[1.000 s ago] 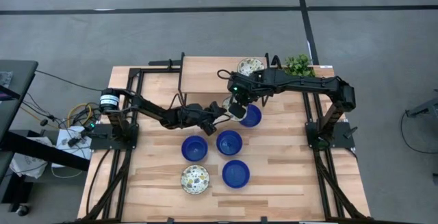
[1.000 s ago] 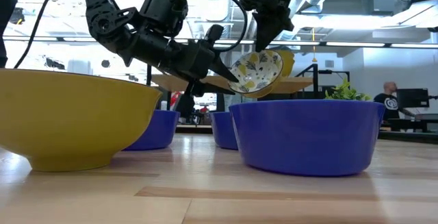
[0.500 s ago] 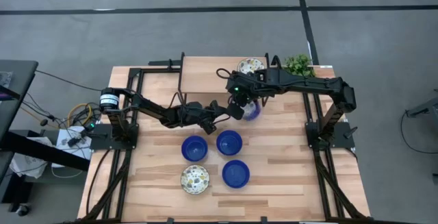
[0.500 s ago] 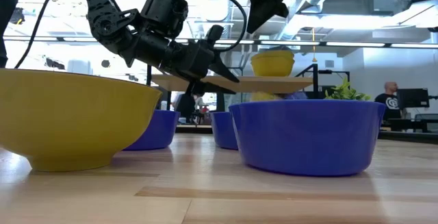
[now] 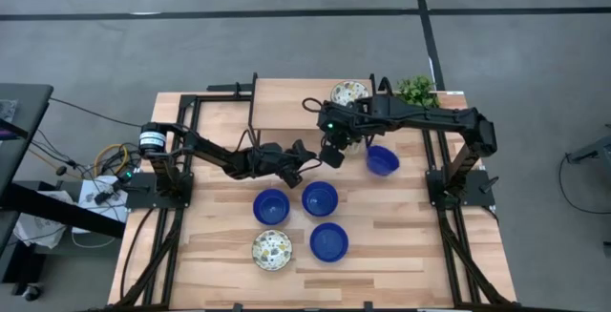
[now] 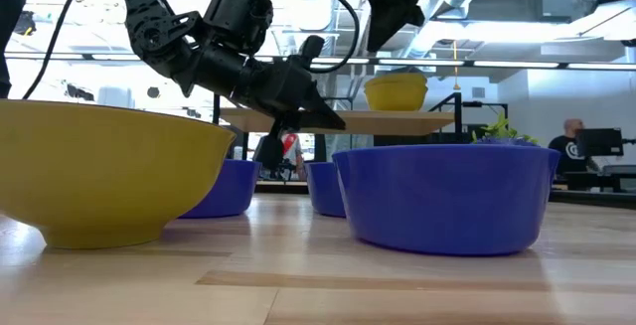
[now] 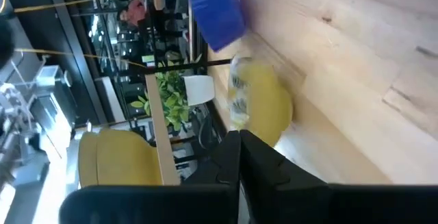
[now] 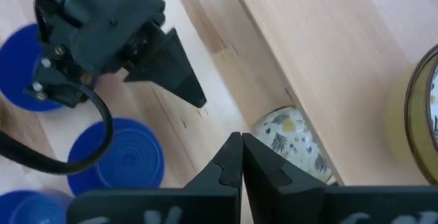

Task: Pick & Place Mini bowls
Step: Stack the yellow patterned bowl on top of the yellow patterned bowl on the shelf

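Left gripper [image 5: 307, 154] shut and empty, patterned bowl [image 8: 294, 144] roughly upright.

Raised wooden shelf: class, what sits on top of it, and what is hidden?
One patterned bowl sits on top, near the shelf's right end. From above, the board covers whatever lies beneath it.
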### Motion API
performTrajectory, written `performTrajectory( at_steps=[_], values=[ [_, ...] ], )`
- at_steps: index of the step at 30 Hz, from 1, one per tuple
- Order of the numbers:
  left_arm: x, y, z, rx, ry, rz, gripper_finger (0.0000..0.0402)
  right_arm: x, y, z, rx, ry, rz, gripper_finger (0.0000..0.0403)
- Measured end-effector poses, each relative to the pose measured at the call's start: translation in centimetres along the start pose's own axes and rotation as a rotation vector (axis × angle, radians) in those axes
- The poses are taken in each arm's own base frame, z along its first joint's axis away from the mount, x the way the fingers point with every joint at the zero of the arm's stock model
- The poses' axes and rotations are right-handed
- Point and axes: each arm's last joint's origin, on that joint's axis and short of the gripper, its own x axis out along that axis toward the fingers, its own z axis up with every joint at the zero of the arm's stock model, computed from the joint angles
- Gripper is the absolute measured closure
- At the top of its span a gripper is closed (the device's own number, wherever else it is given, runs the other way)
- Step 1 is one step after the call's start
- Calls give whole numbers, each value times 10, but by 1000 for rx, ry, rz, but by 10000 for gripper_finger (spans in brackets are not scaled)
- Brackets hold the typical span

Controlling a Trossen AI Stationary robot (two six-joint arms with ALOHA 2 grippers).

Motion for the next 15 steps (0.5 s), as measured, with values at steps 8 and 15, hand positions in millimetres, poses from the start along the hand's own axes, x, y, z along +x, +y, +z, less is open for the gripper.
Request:
performTrajectory(
  at_steps=[8, 15],
  values=[
    [-8, 7, 14, -74, 66, 23, 389, -3, 21, -15, -114, 72, -5, 403],
    [-33, 34, 30, -339, 85, 114, 388, 19, 43, -36, -228, 109, -62, 403]
  ],
)
